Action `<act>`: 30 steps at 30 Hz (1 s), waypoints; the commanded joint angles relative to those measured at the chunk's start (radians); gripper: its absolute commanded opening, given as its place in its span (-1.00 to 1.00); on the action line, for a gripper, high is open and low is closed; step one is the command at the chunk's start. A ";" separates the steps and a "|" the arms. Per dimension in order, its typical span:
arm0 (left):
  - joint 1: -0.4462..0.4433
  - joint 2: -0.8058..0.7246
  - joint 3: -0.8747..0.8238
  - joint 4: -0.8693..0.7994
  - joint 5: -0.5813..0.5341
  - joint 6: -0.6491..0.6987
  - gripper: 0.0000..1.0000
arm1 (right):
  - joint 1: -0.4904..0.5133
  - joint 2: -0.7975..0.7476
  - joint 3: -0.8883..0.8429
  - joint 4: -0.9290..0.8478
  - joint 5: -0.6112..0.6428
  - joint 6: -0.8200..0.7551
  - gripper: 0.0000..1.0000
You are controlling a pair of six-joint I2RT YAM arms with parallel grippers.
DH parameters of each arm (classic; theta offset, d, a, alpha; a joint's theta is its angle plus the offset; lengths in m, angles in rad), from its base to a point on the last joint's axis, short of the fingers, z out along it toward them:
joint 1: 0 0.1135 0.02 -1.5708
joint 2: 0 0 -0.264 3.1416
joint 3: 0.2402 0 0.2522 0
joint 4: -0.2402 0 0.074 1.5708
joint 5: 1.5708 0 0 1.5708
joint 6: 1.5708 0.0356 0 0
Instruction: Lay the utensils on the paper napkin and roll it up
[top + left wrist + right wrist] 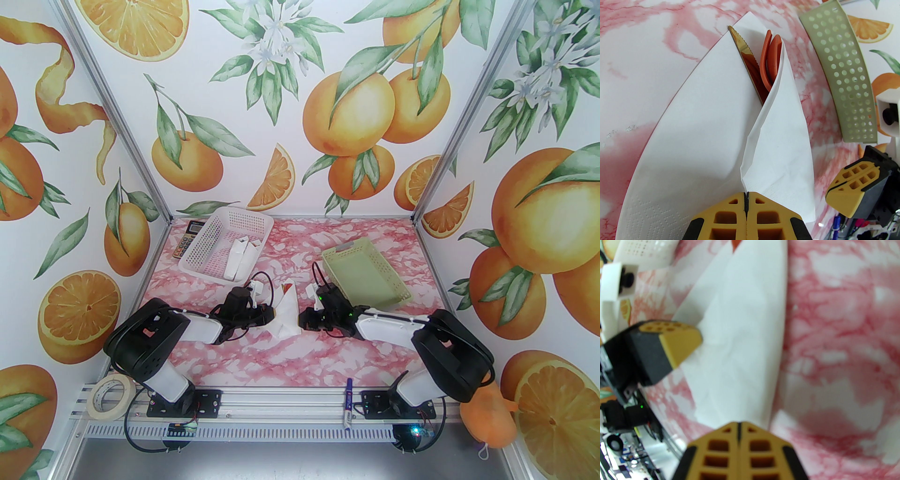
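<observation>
On the pink-marbled worktop (290,365), inside a booth papered with an orange-fruit print, both arms reach inward and meet near the middle.

The left arm (197,328) lies low with its jaws closed on a raised fold of the paper napkin (693,140). The wrist view shows the paper pinched right at the seam between the tips. The right arm (389,328) comes in from the opposite side. Its jaws are shut tight at the napkin's near edge, and I cannot tell whether any paper is caught between them.

A white perforated basket (201,243) sits at the far left and holds a few white folded pieces. A pale green basket (370,281) sits at the far right, just beyond the right arm.

The napkin lies between the two sets of jaws, well clear of both baskets. One side is folded over into a loose cone that is open at its far end.

A roll of tape (108,398) rests on the front rail at the left. A calculator (186,236) lies beside the white basket at the back wall. A blue-and-white marker pen (348,404) lies on the rail between the arm bases.

The utensils (770,61) are inside the napkin's fold. Their orange-red heads stick out of the open end, with a serrated knife blade (740,43) alongside them against the flat sheet.
</observation>
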 commanded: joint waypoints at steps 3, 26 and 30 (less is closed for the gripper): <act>0.007 0.018 -0.023 -0.112 -0.040 0.003 -1.00 | 0.000 -0.005 -0.030 0.058 -0.042 0.024 -0.93; 0.007 0.018 -0.023 -0.112 -0.041 0.003 -1.00 | 0.026 0.062 -0.035 0.057 -0.028 0.030 -0.97; 0.007 0.016 -0.022 -0.112 -0.040 0.004 -1.00 | 0.031 0.078 -0.031 0.054 -0.024 0.029 -0.98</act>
